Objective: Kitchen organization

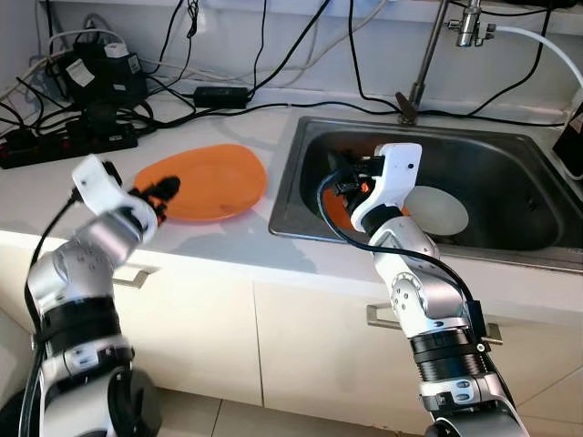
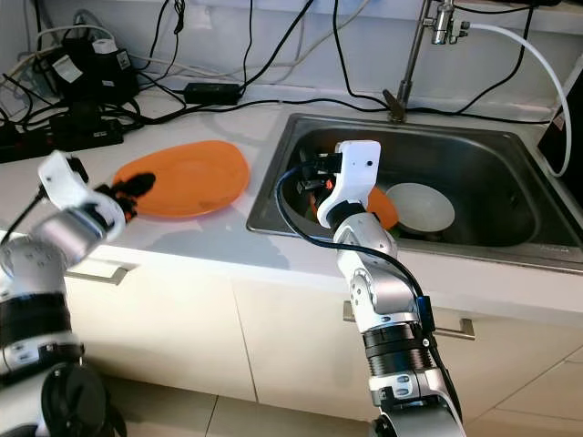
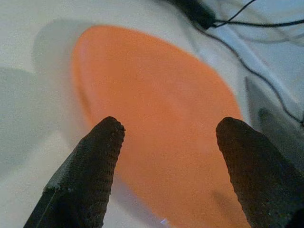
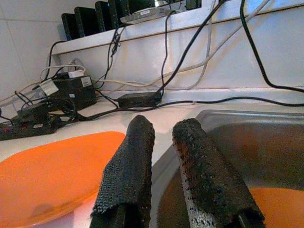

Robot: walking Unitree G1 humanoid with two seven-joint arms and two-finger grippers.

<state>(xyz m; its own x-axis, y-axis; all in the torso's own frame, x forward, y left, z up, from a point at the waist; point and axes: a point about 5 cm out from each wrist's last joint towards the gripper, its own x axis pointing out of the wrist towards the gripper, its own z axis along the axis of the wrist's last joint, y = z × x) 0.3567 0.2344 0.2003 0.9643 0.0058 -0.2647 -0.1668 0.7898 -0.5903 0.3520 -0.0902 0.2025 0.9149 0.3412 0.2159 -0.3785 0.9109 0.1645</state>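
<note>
An orange plate (image 1: 214, 182) lies on the white counter (image 1: 55, 196) left of the sink. My left gripper (image 1: 162, 191) hovers at the plate's near left rim; in the left wrist view it (image 3: 168, 126) stands open with the plate (image 3: 161, 142) spread below and nothing between the fingers. My right gripper (image 1: 342, 182) is held over the left part of the steel sink (image 1: 510, 173), pointing left toward the counter. Its fingers (image 4: 130, 156) stand close together with nothing between them. In the sink lie a second orange dish (image 2: 384, 209) and a white plate (image 1: 439, 211).
A black power strip (image 1: 68, 144), adapters and many cables (image 1: 219, 96) crowd the back left of the counter. The faucet (image 1: 421, 68) rises behind the sink. Cabinet fronts with handles (image 1: 137, 278) run below the counter edge.
</note>
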